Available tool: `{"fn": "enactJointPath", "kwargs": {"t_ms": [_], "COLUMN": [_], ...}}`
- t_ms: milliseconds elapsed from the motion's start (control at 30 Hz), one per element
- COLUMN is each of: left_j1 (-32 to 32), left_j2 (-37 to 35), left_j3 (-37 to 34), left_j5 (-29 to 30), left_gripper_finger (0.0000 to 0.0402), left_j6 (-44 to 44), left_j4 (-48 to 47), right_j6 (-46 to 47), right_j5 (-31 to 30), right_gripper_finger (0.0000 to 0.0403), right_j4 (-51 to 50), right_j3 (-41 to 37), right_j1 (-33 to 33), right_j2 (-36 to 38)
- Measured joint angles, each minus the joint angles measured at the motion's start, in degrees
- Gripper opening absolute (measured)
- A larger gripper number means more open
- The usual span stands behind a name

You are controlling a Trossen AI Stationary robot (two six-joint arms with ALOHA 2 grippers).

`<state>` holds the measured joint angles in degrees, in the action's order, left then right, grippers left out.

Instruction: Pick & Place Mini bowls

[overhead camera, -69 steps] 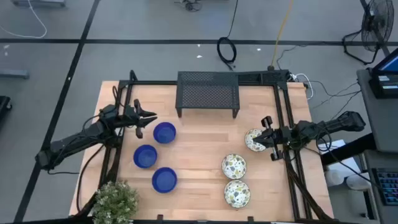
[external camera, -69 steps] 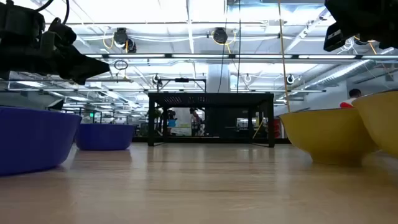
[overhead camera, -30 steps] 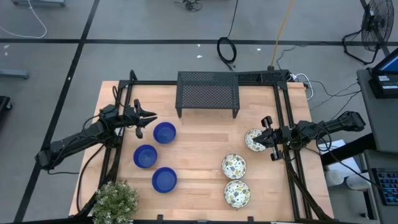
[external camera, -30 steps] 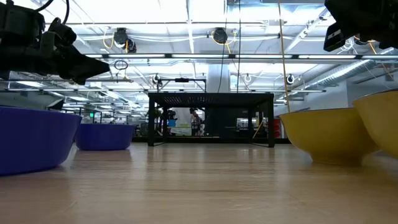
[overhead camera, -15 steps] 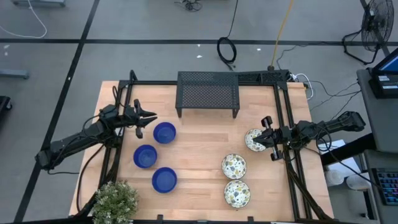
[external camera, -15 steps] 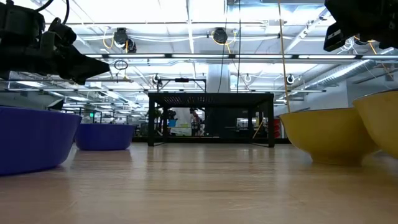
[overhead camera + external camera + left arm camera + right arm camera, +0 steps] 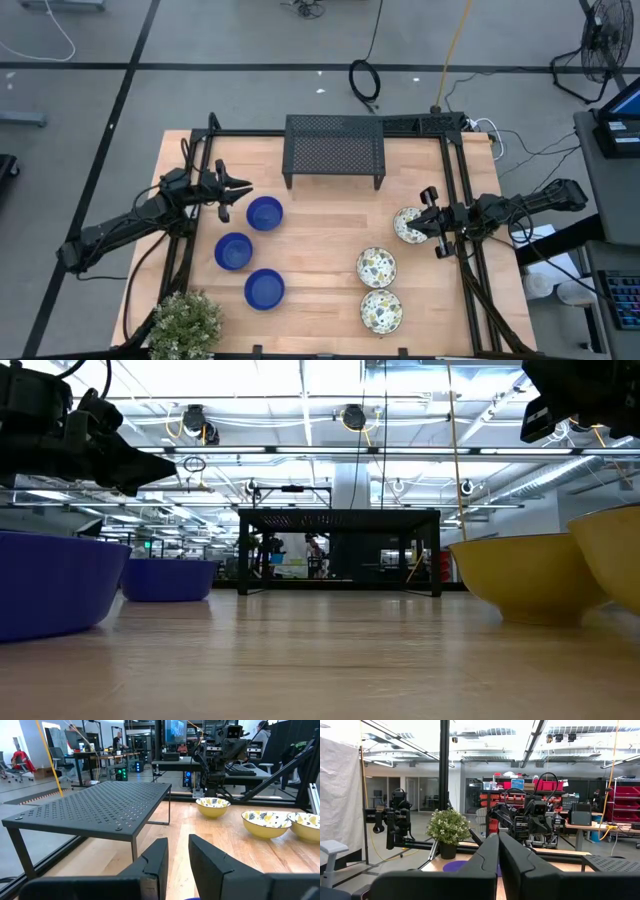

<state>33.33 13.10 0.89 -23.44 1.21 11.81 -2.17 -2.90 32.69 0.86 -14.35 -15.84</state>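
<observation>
Three glossy blue mini bowls (image 7: 264, 213) (image 7: 233, 251) (image 7: 264, 288) stand on their bases on the table's left half. Three floral-speckled white ones (image 7: 407, 224) (image 7: 376, 267) (image 7: 381, 309) stand on the right half; their outsides look yellow in the low view (image 7: 520, 575). My left gripper (image 7: 244, 187) hovers just left of the farthest blue bowl, its fingers open by a narrow gap (image 7: 178, 855). My right gripper (image 7: 426, 222) hangs shut over the right rim of the farthest floral bowl, well above it in the low view (image 7: 575, 400).
A black perforated rack (image 7: 335, 150) stands at the table's far middle. A potted plant (image 7: 185, 325) sits at the near left corner. Black frame rails (image 7: 455, 190) run along both sides. Bare wood (image 7: 320, 240) lies between the two groups of bowls.
</observation>
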Motion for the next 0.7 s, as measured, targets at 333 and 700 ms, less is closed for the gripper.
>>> {"fn": "enactJointPath", "kwargs": {"t_ms": [333, 700], "left_j1": [0.01, -0.01], "left_j2": [0.01, 0.00], "left_j3": [0.00, -0.02], "left_j5": [0.00, 0.00], "left_gripper_finger": [0.0081, 0.0081], "left_j6": [0.00, 0.00], "left_j4": [0.00, 0.00], "right_j6": [0.00, 0.00], "right_j5": [0.00, -17.21], "right_gripper_finger": [0.0000, 0.0000], "right_j4": [0.00, 0.03], "right_j3": [-0.01, -0.02], "right_j1": [-0.01, 0.02], "right_j2": [0.00, 0.00]}}
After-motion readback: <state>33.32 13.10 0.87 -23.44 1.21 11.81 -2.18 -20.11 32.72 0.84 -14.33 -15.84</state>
